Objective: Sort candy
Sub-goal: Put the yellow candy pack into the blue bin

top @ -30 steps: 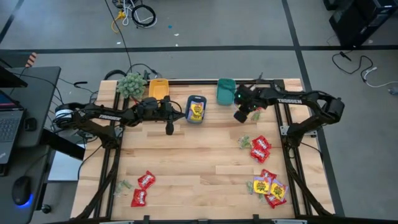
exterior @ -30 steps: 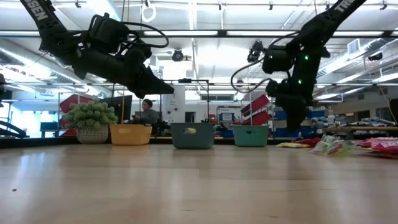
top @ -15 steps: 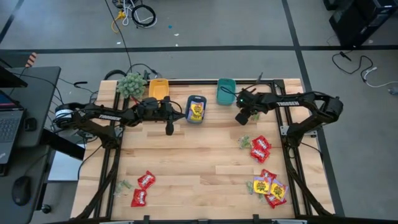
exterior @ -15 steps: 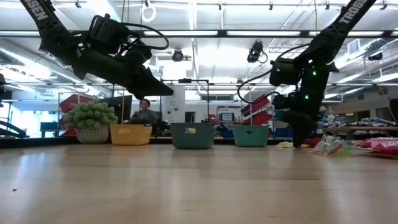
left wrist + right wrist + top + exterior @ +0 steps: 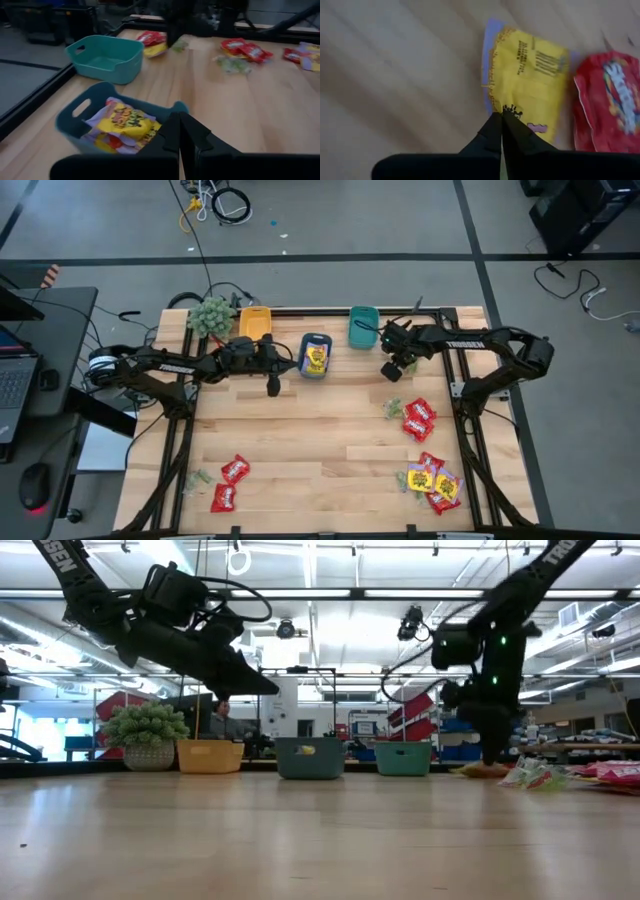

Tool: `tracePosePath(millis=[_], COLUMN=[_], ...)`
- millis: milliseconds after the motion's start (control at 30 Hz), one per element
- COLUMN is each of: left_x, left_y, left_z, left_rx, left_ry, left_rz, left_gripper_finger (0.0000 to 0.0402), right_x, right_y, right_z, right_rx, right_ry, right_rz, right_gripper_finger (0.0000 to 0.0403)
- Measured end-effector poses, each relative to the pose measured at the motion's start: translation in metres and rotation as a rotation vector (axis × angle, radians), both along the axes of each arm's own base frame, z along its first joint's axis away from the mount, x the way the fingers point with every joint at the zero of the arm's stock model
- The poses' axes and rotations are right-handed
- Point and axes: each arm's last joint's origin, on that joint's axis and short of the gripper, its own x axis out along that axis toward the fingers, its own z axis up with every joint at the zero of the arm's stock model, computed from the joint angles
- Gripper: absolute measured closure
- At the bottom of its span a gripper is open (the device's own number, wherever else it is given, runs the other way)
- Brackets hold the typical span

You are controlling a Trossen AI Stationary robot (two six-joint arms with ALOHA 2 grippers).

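Observation:
A yellow candy packet (image 5: 530, 95) lies flat on the wood near the teal bin (image 5: 363, 326), with a red packet (image 5: 610, 107) close beside it. My right gripper (image 5: 501, 116) is down at the table there (image 5: 492, 760), shut on the yellow packet's edge. My left gripper (image 5: 272, 388) hangs shut and empty above the table beside the blue bin (image 5: 315, 355), which holds yellow candy (image 5: 125, 122). More red, yellow and pale green packets lie at the right (image 5: 418, 418), near right (image 5: 432, 480) and near left (image 5: 228, 483). My right gripper pinches the yellow packet at one edge (image 5: 512, 107) between its two shut fingertips. The fingers come from above, pointing down. The packet lies flat on the table.
An orange bin (image 5: 254, 321) and a fuzzy green plant (image 5: 211, 315) stand at the far left of the table. Black rails (image 5: 462, 395) frame the table's sides. Bare wood (image 5: 310, 430) spreads across the middle.
My right gripper has stayed low over the tabletop beside the teal bin, shifting a little toward the table's right edge.

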Motion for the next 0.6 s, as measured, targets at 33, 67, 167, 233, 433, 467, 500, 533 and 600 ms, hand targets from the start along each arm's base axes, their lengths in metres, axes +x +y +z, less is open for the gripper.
tracePosePath(millis=[33,67,167,233,433,467,500,533,600], left_x=[0.000,0.000,-0.001,-0.001,-0.006,-0.008,-0.009,-0.010,-0.013], left_y=[0.001,0.001,0.003,0.002,0.018,0.020,0.023,0.026,0.032], left_z=[0.000,0.000,0.002,0.004,0.008,0.008,0.008,0.009,0.011], left_rx=[-0.012,-0.020,-0.024,-0.019,-0.048,-0.059,-0.067,-0.077,-0.087], left_ry=[-0.004,-0.009,-0.021,-0.034,-0.086,-0.090,-0.095,-0.102,-0.127], left_rz=[0.025,0.049,0.081,0.080,0.070,0.056,0.045,0.035,0.019], left_gripper_finger=[0.0401,0.0401,0.0401,0.0401,0.0401,0.0401,0.0401,0.0401,0.0401], right_x=[0.001,0.002,0.005,0.008,0.037,0.045,0.052,0.060,0.076], right_y=[0.004,0.009,0.025,0.037,0.065,0.068,0.070,0.072,0.074], right_z=[0.006,0.013,0.032,0.044,0.061,0.062,0.062,0.061,0.061], right_rx=[0.010,0.017,0.022,0.007,-0.043,-0.059,-0.073,-0.091,-0.121], right_ry=[0.010,0.019,0.011,-0.037,-0.308,-0.364,-0.408,-0.449,-0.506], right_rz=[0.001,0.007,0.024,0.048,0.156,0.178,0.202,0.234,0.287], right_gripper_finger=[0.0402,0.0402,0.0402,0.0402,0.0403,0.0403,0.0403,0.0403,0.0403])
